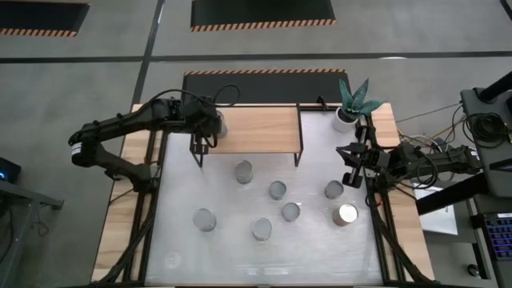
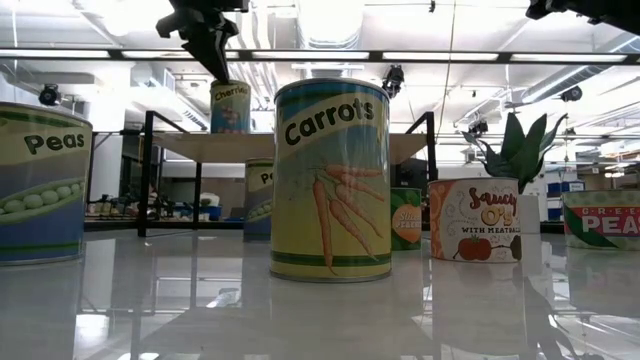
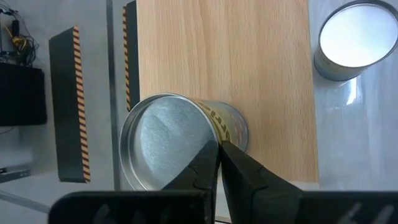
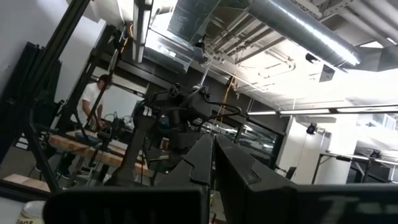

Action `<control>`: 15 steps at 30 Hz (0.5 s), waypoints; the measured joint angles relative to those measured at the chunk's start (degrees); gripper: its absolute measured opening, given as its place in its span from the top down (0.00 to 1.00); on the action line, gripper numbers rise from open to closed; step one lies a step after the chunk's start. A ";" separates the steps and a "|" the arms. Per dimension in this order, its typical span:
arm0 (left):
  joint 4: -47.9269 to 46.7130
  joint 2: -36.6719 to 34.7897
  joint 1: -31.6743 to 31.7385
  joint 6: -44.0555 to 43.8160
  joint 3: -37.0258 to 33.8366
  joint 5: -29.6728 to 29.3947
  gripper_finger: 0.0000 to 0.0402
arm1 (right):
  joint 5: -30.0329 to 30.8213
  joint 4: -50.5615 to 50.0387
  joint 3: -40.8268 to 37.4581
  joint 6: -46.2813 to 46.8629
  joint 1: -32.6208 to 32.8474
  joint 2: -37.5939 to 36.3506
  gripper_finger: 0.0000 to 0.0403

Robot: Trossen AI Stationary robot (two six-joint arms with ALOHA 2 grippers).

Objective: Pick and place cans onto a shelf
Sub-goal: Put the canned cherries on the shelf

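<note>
Silvery-lidded cans stand upright on the white worktop, seven loose in front of the shelf. One can already stands on its left end, directly beneath the left tool, fingers pinched shut above its lid. Rightward, the right tool, also closed and empty, hovers nearest the can just behind the shiny-lidded one.

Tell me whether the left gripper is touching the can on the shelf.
Cannot tell. In the left wrist view the left gripper, fingers together, overlaps the can from above; the low view shows no plain gap or contact.
</note>
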 joint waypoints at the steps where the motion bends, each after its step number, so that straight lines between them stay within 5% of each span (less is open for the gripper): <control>1: 0.00 0.00 0.00 0.00 0.00 -0.01 0.99 | 0.00 0.00 0.00 -0.04 0.00 0.00 0.98; 15: -0.53 -0.01 -0.42 -0.56 1.25 -0.05 0.84 | -0.01 0.02 0.00 -0.89 -0.01 0.00 0.98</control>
